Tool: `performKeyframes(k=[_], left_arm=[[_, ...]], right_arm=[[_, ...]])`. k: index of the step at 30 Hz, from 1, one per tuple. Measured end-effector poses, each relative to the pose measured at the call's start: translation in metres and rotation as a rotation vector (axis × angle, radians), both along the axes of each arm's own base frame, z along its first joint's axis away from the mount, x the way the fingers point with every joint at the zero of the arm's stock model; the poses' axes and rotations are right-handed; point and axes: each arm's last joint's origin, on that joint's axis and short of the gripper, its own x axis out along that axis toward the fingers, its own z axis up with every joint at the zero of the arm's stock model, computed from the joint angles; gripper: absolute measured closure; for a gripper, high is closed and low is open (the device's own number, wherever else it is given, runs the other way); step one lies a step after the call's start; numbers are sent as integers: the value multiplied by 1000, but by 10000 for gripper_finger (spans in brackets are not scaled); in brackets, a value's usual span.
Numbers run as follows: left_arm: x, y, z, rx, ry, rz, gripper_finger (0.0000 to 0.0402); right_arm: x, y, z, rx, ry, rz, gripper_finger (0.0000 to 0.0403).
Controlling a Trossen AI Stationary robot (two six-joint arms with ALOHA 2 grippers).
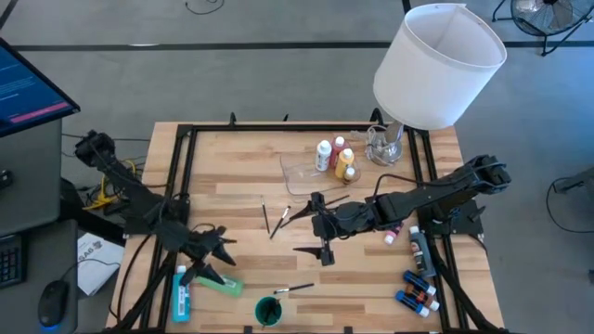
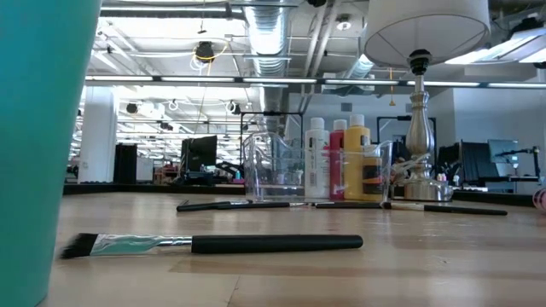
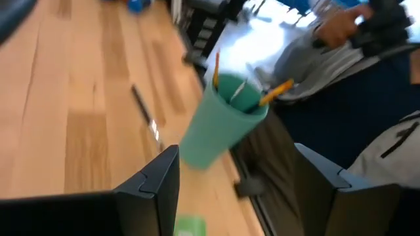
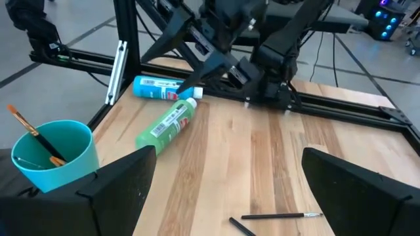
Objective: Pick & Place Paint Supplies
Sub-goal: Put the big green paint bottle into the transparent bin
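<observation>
1. A wooden table (image 1: 241, 176) seen from above, with two dark robot arms reaching in from the left and right sides.
2. The left gripper (image 1: 218, 252) sits near the table's front left corner, fingers apart and holding nothing.
3. Just beside it lie a green paint bottle (image 1: 219, 285) and a blue paint bottle (image 1: 181, 290) (both on their sides). The green one's long axis runs across the table, white cap toward the left arm; the blue one runs front to back along the left rail.
4. The right gripper (image 1: 323, 237) hovers over the middle of the table, its fingers spread wide and empty.
5. A teal cup (image 1: 268, 311) stands upright at the front edge with thin brushes poking out of it.
6. A dark-handled flat brush (image 1: 293, 289) lies just beside the cup, its long axis across the table.
7. More thin brushes (image 1: 277, 221) lie scattered near the centre, mostly angled front to back.
8. Upright white-capped bottles (image 1: 334, 158) stand in a clear tray (image 1: 295, 173) toward the back.
9. A white-shaded lamp (image 1: 436, 65) stands at the back right corner.
10. Several small bottles (image 1: 418, 288) lie along the right edge.
</observation>
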Motion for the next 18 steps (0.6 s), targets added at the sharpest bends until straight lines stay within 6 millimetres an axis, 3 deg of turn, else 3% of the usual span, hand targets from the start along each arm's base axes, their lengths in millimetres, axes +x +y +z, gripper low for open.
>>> performKeyframes(k=[12, 18], left_arm=[[-18, -25, -25, -206, 400, 41, 220], [-19, -42, -54, -138, 564, 66, 220]], right_arm=[[-1, 0, -2, -4, 20, -2, 27], [-1, 0, -2, -4, 21, -1, 27]])
